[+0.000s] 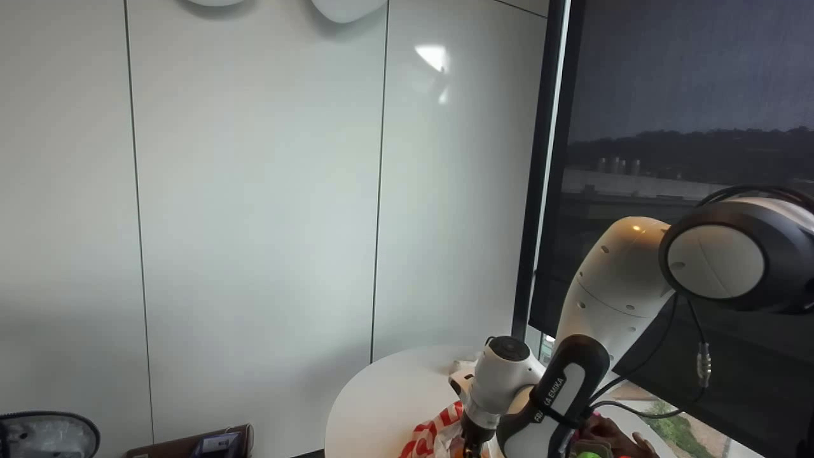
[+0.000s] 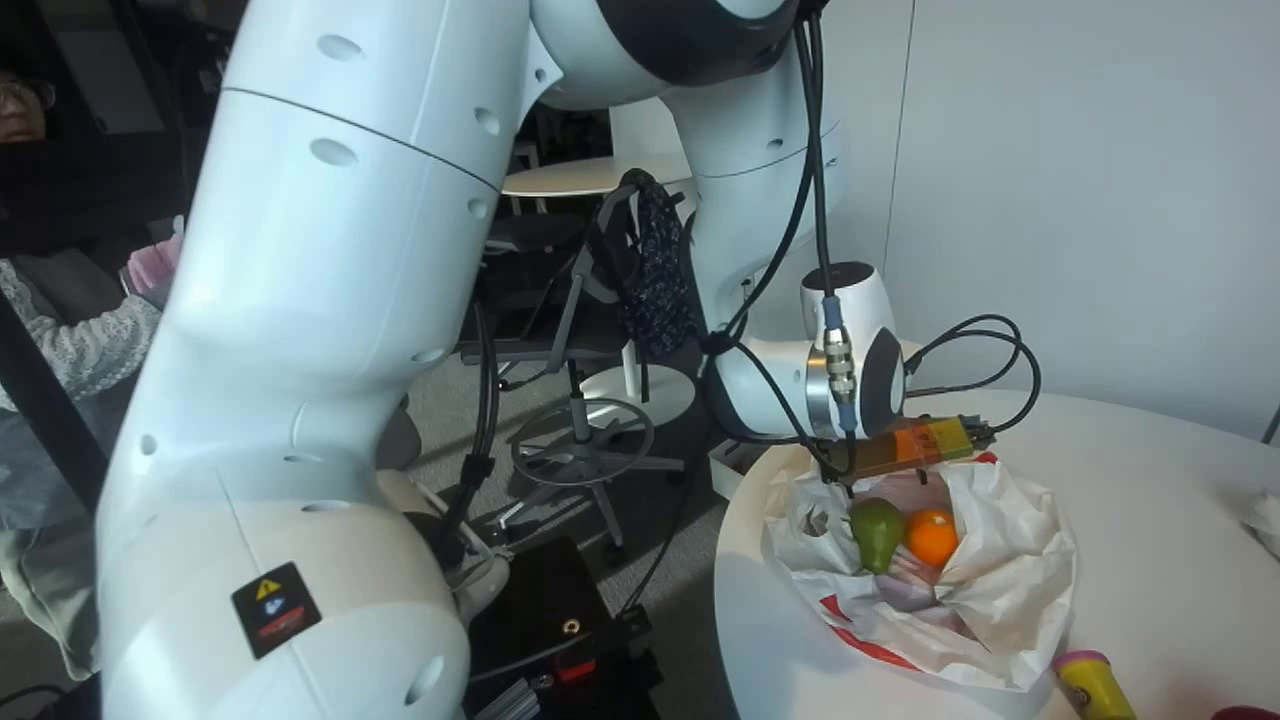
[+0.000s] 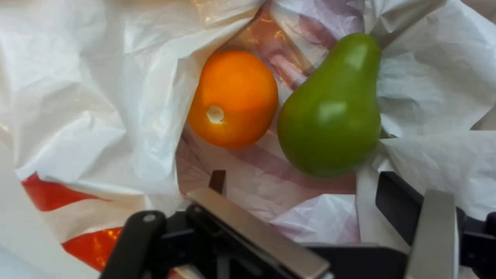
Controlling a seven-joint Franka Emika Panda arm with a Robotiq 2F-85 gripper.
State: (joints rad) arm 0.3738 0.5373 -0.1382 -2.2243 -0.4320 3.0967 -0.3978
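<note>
1 tool (image 3: 302, 180), spread wide, nothing grasped. Wrist view: 1 green pear (image 3: 331, 116) at 1 o'clock from it, 1 orange (image 3: 234, 97) at 11 o'clock, both within 1 red-and-white plastic bag (image 3: 97, 97) on the tabletop (image 2: 1160, 490). Loose bag folds should be kept clear of the fingers (image 3: 432, 236).

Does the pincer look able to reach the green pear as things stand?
Probably yes: the pincer stands open at the mouth of the white bag, and nothing covers the green pear. The orange close beside it and the bag's crumpled wall could crowd the jaws.
</note>
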